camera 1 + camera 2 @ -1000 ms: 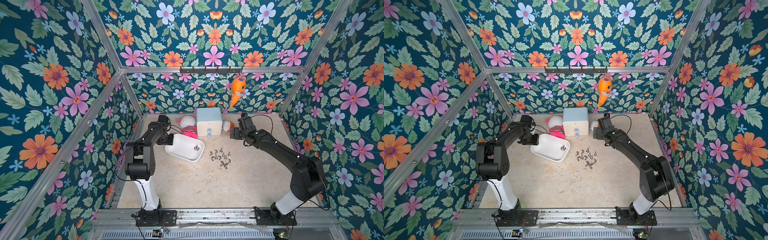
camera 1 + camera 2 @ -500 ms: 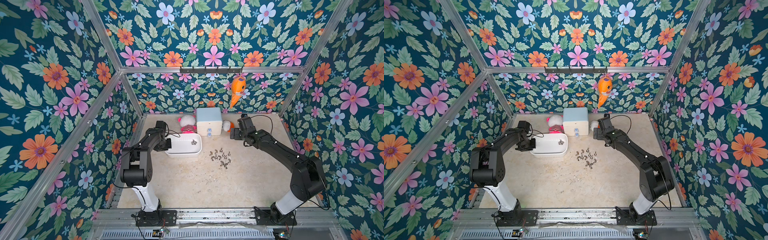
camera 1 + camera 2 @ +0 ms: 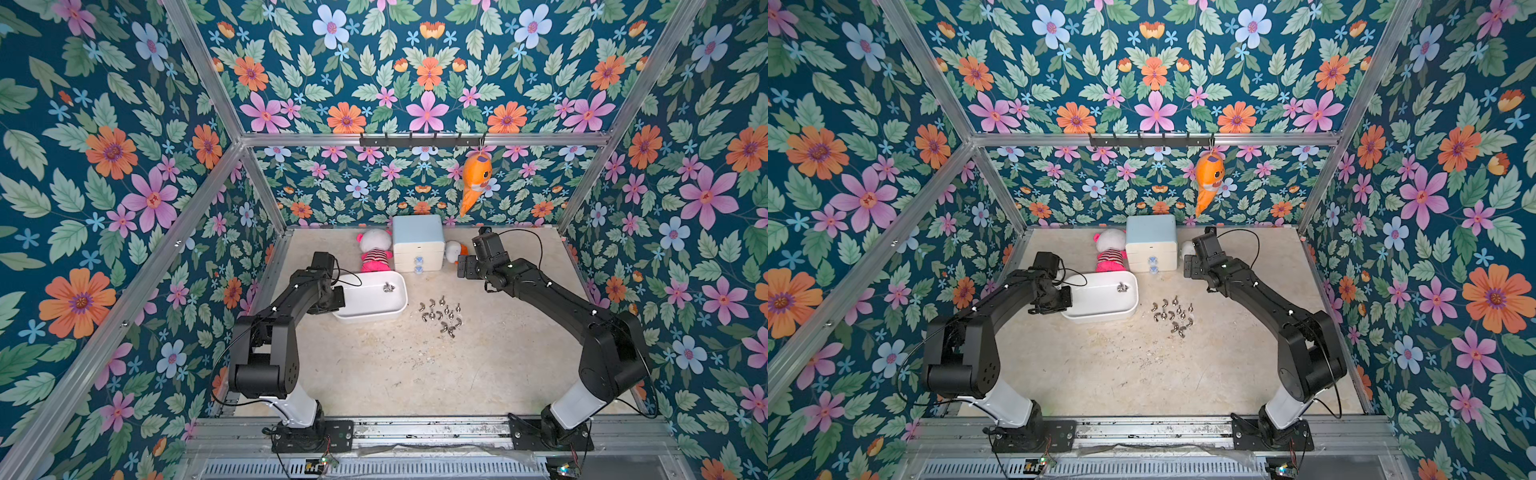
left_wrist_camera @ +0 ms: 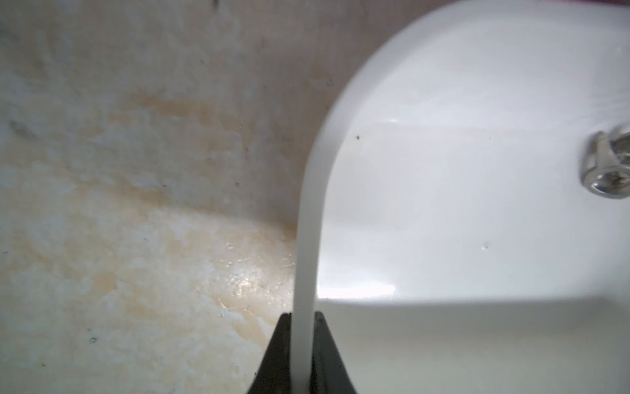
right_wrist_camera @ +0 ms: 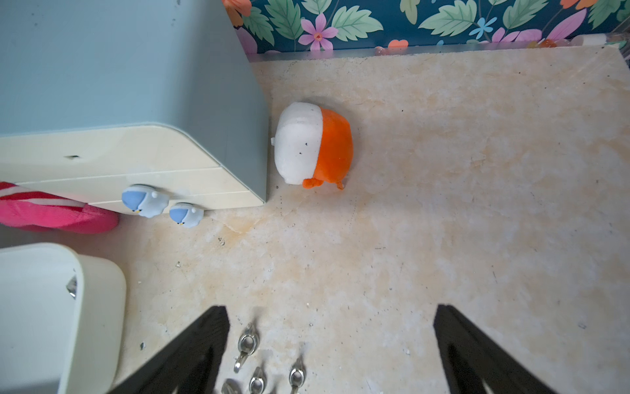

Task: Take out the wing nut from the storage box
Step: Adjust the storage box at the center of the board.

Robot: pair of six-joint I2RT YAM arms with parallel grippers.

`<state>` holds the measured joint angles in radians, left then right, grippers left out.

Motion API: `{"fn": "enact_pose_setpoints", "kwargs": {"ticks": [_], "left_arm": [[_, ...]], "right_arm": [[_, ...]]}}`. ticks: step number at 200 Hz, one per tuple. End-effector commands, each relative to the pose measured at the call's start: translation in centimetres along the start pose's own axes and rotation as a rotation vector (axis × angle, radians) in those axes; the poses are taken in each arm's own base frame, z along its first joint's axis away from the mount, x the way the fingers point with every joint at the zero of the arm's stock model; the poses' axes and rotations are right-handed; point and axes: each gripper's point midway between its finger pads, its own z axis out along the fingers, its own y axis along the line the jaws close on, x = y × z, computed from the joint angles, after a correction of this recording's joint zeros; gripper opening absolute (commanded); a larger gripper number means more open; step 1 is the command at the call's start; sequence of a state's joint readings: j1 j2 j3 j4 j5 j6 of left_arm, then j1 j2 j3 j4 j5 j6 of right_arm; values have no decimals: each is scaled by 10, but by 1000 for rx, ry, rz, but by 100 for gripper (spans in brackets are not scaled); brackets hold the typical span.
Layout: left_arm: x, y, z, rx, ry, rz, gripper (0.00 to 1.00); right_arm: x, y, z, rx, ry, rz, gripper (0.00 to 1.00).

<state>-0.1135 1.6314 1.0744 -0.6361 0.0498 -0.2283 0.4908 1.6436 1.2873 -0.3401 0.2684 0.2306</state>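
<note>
The storage box [image 3: 365, 316] is a shallow white tray left of the table's middle, seen in both top views [image 3: 1098, 313]. One silver wing nut [image 3: 389, 286] lies inside near its far right corner, also in the left wrist view [image 4: 610, 167]. My left gripper [image 3: 338, 297] is shut on the rim [image 4: 308, 204] at the box's left end, one finger inside and one outside. My right gripper [image 5: 330, 308] hangs open and empty near the drawer cabinet, above several loose wing nuts [image 5: 247, 341] on the table.
Several wing nuts [image 3: 442, 316] lie scattered right of the box. At the back stand a small drawer cabinet [image 3: 417, 243], a pink plush [image 3: 376, 251] and an orange-and-white plush [image 5: 313, 143]. An orange toy fish [image 3: 476, 178] hangs from the rear rail.
My left gripper has closed on the box's rim. The box has swung from askew to square with the table and come a little toward the front. The right arm has stayed still.
</note>
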Motion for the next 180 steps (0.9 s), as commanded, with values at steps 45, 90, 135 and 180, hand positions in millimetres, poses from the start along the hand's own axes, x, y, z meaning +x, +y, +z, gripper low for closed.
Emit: {"fn": "enact_pose_setpoints", "kwargs": {"ticks": [45,90,135,180], "left_arm": [[21,4,5,-47,59,53,27],[2,9,-20,-86,-22,36,51],[-39,-7,-73,-59,-167,25,51],[-51,-70,-83,36,-231,-40,48]], "right_arm": [[-12,3,-5,3,-25,-2,99],[-4,4,7,15,2,-13,99],[-7,5,6,15,-4,-14,99],[-6,5,9,20,-3,-11,99]]}}
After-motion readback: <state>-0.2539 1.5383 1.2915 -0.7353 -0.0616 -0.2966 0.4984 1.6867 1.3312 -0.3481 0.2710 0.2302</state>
